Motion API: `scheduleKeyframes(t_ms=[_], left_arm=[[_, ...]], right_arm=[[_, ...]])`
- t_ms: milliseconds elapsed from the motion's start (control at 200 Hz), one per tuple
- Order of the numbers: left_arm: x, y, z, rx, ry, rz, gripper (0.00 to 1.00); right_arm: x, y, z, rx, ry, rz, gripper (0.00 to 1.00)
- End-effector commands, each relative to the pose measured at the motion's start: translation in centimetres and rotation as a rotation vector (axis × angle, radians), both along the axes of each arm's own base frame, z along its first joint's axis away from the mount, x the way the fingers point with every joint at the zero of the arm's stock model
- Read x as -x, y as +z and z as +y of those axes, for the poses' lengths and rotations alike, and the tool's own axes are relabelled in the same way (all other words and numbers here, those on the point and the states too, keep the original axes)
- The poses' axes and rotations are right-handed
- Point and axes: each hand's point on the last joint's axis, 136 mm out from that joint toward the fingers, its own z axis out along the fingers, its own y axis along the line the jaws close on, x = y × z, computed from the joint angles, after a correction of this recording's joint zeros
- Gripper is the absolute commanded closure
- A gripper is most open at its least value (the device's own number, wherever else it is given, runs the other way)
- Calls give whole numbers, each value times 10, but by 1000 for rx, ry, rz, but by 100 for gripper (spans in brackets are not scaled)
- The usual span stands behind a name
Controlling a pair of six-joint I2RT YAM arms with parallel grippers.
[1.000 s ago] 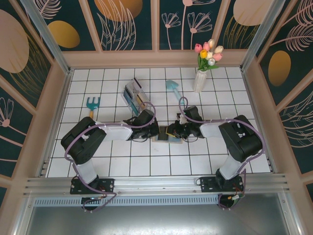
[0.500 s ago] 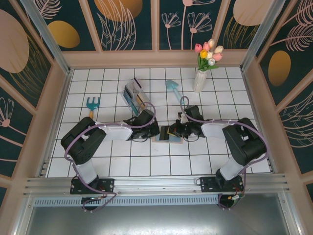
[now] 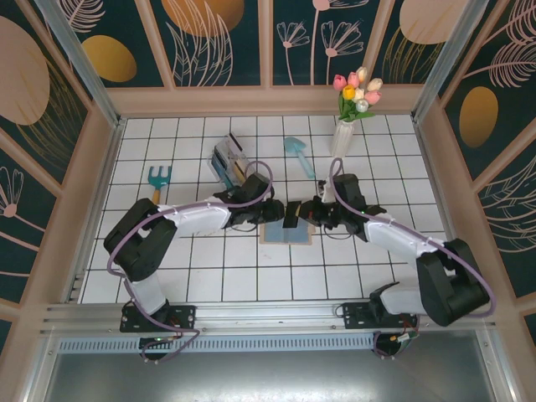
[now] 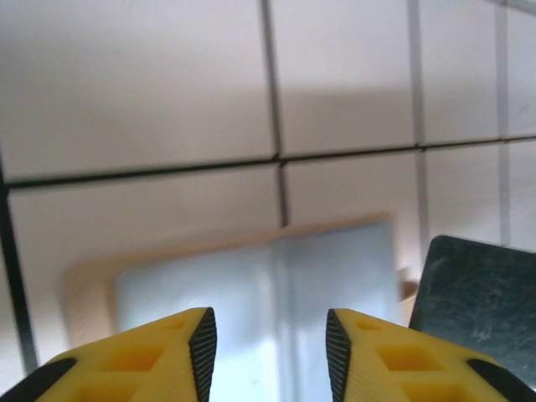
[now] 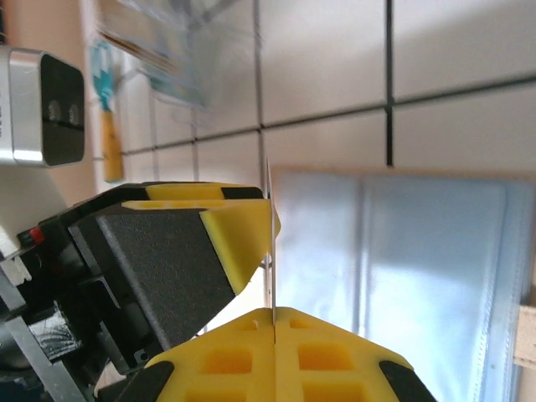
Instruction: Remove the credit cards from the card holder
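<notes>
White-tiled counter [image 3: 209,276] is carrying one card holder [image 3: 287,235], lying open at centre. Right jaws are pinching one dark credit card [image 3: 292,217] above it; left jaws are hanging spread beside that card.

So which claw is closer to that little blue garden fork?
Left. The left gripper sits right of the fork; the right gripper is even farther right.

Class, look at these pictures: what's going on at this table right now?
An open card holder lies flat on the tiled table, blue-grey inside facing up. The right hand is shut on a dark card, held on edge just above the holder. The left hand hangs open beside it, gripping nothing.
</notes>
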Motion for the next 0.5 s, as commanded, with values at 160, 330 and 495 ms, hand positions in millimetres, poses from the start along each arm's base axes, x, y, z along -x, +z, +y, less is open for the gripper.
scheduleKeyframes(t_ms=[160, 330, 495], left_arm=[[-32, 84, 24, 49, 51, -165, 36], [-31, 120, 48, 165, 88, -210, 14], [-15, 149, 56, 365, 33, -218, 2]], right_arm=[[-24, 60, -14, -186, -70, -149, 100], [-26, 92, -4, -315, -17, -217, 100], [-29, 120, 9, -449, 48, -267, 100]])
